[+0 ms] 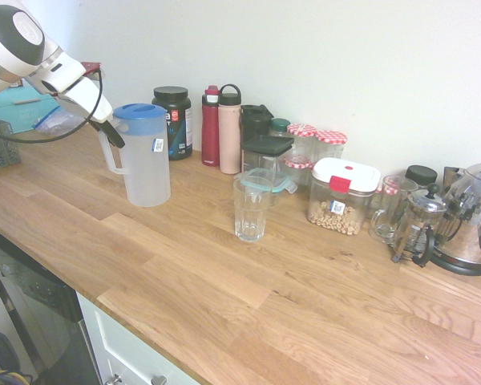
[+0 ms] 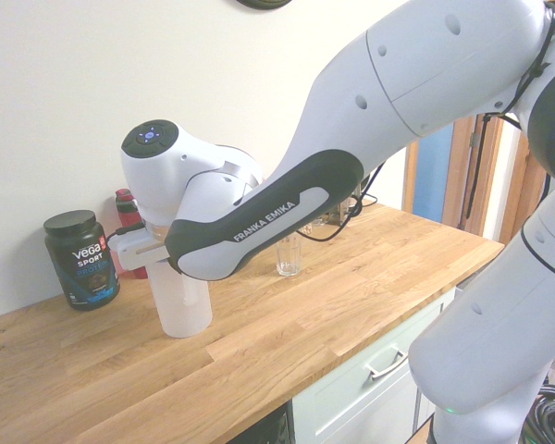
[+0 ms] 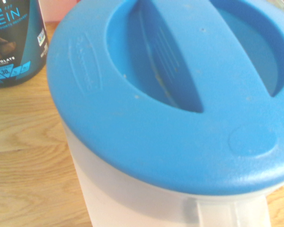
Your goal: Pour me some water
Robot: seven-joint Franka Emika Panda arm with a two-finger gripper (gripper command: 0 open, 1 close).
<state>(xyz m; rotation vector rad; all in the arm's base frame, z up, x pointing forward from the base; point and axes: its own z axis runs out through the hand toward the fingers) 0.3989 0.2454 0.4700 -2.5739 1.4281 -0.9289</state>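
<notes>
Pitcher (image 1: 147, 160): translucent white, blue lid, upright on counter (image 1: 224, 281). Its handle is grasped by the clenched gripper (image 1: 112, 136).

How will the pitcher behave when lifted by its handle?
The pitcher is tall and narrow-based, so it will probably swing or tip from a side handle grip. Its frosted plastic wall hides the fill level, so its weight is uncertain. The blue lid looks seated, likely limiting spills.
</notes>
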